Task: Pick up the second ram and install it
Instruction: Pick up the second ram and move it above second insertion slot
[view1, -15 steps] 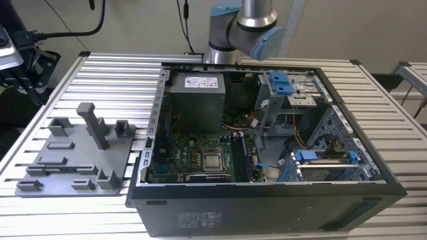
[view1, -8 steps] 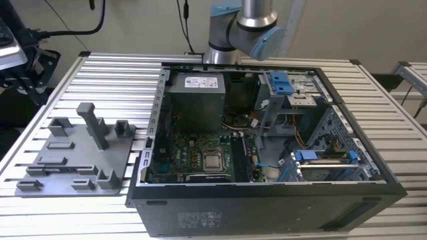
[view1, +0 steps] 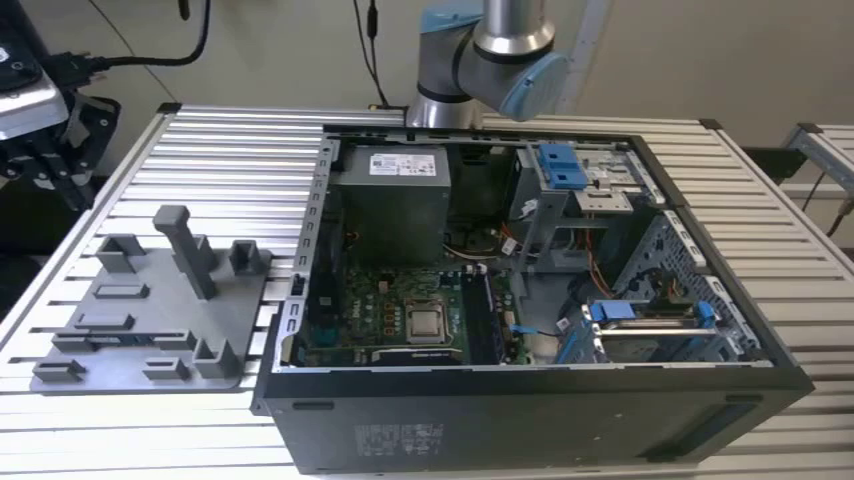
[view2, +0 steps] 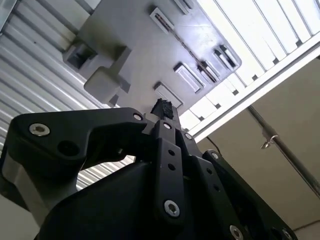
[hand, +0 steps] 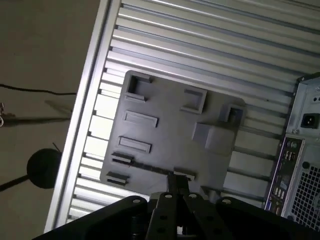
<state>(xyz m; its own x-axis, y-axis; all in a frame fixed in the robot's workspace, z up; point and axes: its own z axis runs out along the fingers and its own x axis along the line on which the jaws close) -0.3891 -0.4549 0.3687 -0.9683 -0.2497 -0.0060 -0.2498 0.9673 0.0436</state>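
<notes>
Black pincer (hand: 177, 181) links up close in the first wrist view, fingers pressed together, nothing held that I can see. Second ram (hand: 150, 167) sits edge-up in its slot on grey fixture tray (hand: 170, 130), just beyond my fingertips, probably staged so for pinching.

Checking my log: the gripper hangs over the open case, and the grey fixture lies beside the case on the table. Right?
No: the first wrist view shows the gripper over the fixture, not the case. The rest holds.
</notes>
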